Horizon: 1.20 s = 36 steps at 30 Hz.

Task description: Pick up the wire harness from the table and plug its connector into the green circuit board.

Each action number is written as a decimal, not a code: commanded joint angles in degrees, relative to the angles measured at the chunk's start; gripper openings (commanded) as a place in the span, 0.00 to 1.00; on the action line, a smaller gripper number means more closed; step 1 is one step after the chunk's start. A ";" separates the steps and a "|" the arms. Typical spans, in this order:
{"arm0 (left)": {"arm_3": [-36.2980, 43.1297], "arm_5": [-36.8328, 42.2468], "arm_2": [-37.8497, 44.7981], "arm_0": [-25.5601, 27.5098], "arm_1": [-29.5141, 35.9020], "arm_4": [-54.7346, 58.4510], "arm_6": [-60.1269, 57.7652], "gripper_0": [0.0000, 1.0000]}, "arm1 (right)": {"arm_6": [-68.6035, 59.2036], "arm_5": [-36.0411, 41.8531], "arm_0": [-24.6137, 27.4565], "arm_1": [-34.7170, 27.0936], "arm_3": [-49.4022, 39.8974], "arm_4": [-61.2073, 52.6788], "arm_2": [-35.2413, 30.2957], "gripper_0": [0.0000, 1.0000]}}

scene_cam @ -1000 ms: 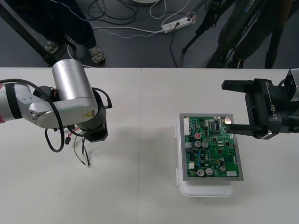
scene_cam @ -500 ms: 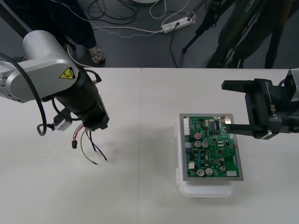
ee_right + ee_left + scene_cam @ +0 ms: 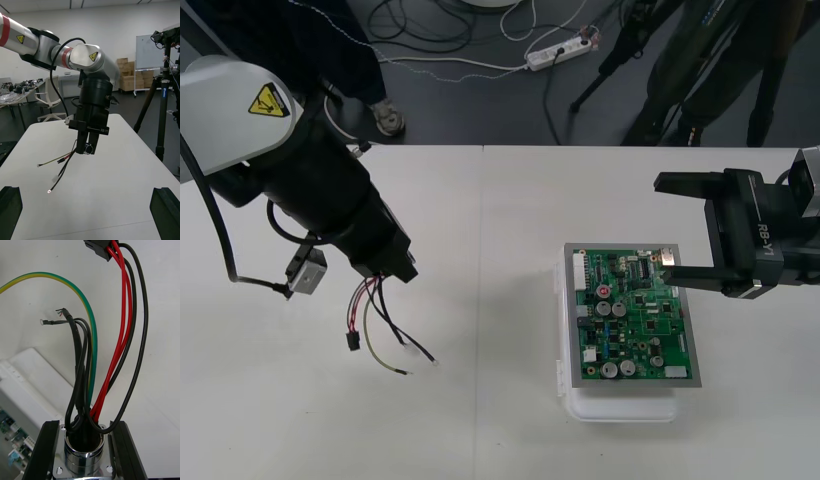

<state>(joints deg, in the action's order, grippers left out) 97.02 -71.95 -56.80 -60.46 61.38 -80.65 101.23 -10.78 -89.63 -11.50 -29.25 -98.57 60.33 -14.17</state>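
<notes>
- Several thin wires, red, black and green-yellow, made up the wire harness [image 3: 385, 318], which hung from the left gripper [image 3: 392, 272] over the table's left half, apparently lifted clear of it.
- Its small black plug [image 3: 352, 343] dangled loose at the low end of the red wires.
- Its round metal socket [image 3: 83, 452] sat pinched between that gripper's black fingers [image 3: 47, 450], which were closed against it from both sides.
- The green circuit board [image 3: 635, 318] lay on its white base [image 3: 620, 405], well apart from the harness, with nothing plugged in.
- The right gripper [image 3: 667, 230] hovered at the board's far right edge, jaws spread wide and holding nothing.
- Pick-up looked done and the carry to the board was in hand. Because the hold was on the socket end, the free-swinging plug would probably need steadying and aiming before insertion.
- The table [image 3: 500, 220] was plain and light, with dark floor [image 3: 480, 100] and cables [image 3: 430, 45] beyond its far edge.
</notes>
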 commanded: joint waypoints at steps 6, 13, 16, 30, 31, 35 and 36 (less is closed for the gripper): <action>-0.87 -2.58 5.74 5.00 3.04 12.19 -8.59 0.00 | -2.67 -0.37 0.52 0.60 -1.80 0.13 -1.56 1.00; -0.87 -7.32 14.70 11.68 1.72 15.00 -13.07 0.00 | -3.37 -0.37 0.52 0.60 -1.80 0.13 -1.56 1.00; -0.87 -9.87 19.10 15.02 0.40 15.88 -16.59 0.00 | -3.46 -0.37 0.60 0.60 -1.80 0.13 -1.56 1.00; 0.01 -18.05 35.88 27.06 -8.83 16.58 -33.99 0.00 | -3.55 -0.37 0.60 0.60 -1.80 0.13 -1.56 1.00; 0.01 -18.05 36.94 27.76 -9.88 16.49 -35.48 0.00 | -3.55 -0.37 0.52 0.60 -1.80 0.13 -1.56 1.00; 0.01 -18.05 40.45 30.13 -13.48 16.32 -40.32 0.00 | -3.55 -0.37 0.52 0.60 -1.80 0.13 -1.39 1.00; 0.01 -18.05 41.07 30.57 -14.28 16.32 -41.55 0.00 | -3.55 -0.37 0.52 0.60 -1.80 0.13 -1.39 1.00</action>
<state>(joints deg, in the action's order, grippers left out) 96.41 -87.02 -19.35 -32.29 50.59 -65.24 72.05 -10.86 -89.63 -11.42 -29.23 -98.59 60.35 -14.18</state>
